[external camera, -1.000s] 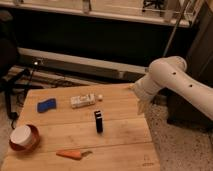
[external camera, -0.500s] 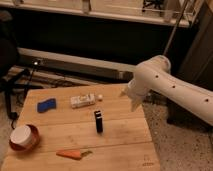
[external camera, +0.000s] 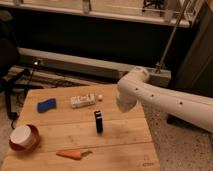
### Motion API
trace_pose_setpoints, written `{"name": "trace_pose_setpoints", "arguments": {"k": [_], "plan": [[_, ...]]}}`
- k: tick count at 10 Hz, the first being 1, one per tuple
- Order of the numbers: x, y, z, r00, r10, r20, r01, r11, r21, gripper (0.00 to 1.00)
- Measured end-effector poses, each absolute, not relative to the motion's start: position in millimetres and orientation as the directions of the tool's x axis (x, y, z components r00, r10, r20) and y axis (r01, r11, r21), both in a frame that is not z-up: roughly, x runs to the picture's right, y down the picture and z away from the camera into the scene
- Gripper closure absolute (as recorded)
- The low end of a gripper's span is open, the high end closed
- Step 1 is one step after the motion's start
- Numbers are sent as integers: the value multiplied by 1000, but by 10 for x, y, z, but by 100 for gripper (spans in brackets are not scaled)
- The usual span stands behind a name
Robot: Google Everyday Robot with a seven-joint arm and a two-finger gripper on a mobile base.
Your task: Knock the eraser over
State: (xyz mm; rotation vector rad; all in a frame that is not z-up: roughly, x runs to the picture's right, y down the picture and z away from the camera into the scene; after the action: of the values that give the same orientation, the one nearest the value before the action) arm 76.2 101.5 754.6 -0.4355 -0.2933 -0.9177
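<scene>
The eraser [external camera: 98, 121], a small black block with a thin pale band near its top, stands upright in the middle of the wooden table [external camera: 120, 145]. My white arm [external camera: 165, 100] reaches in from the right. Its rounded end with the gripper [external camera: 122, 105] hangs above the table, just right of the eraser, a little behind it and apart from it.
A white flat box [external camera: 82, 100] and a blue sponge-like pad [external camera: 46, 105] lie behind the eraser to the left. A red bowl holding a white cup [external camera: 22, 137] is at the front left. A carrot [external camera: 70, 154] lies near the front edge.
My arm has swung left and down over the table, closing in on the eraser from the right. The eraser and the other objects have not moved.
</scene>
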Motion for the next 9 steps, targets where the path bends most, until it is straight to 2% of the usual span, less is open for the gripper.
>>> {"name": "trace_pose_setpoints", "arguments": {"k": [4,7,9], "plan": [[5,1534,7576,390,-778,493,921,336,-199,100],[-955,2181,7202,176,-764,621,984,158,-83,100],[-1625,2361,6835,51,-748,662,991,119,58,100]]}}
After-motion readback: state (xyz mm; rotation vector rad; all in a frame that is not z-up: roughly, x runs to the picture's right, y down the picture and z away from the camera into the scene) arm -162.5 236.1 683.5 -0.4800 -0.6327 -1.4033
